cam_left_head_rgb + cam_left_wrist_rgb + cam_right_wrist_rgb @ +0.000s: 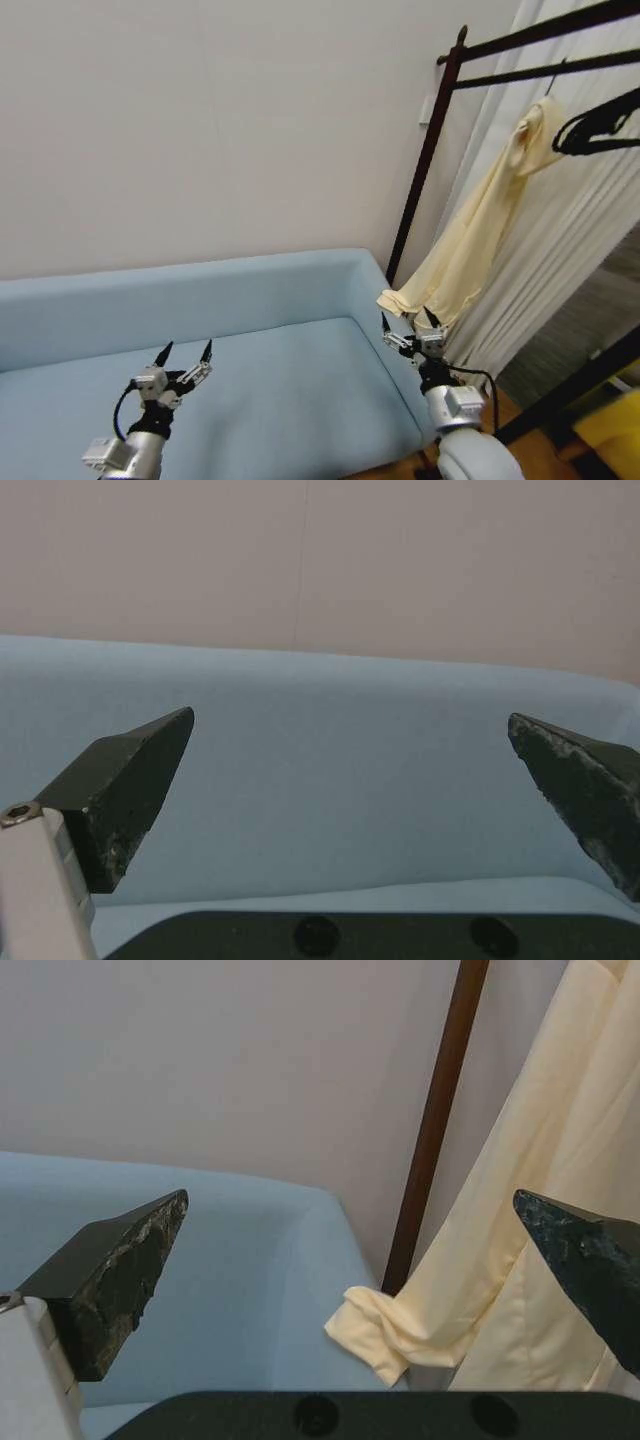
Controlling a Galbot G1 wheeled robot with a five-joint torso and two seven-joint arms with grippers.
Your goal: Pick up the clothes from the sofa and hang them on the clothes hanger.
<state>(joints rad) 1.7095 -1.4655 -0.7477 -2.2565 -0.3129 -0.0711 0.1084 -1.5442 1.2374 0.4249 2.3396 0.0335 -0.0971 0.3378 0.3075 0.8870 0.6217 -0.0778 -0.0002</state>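
A pale yellow garment [478,228] hangs from the dark rack [424,150] at the right, draped off a black hanger [598,127]; its cuffed sleeve end [385,1332] rests at the sofa's right arm. The light blue sofa [260,370] fills the lower part of the head view. My left gripper [185,352] is low at the left over the seat, open and holding nothing. My right gripper [410,323] is open just below the sleeve end, close to the sofa's right arm. In the left wrist view the fingers [130,780] frame the sofa backrest [340,760].
A plain wall [200,120] stands behind the sofa. White curtains [570,250] hang behind the rack at the right. The rack's dark lower bars [570,390] and a yellow object [610,430] sit on the wooden floor at the lower right.
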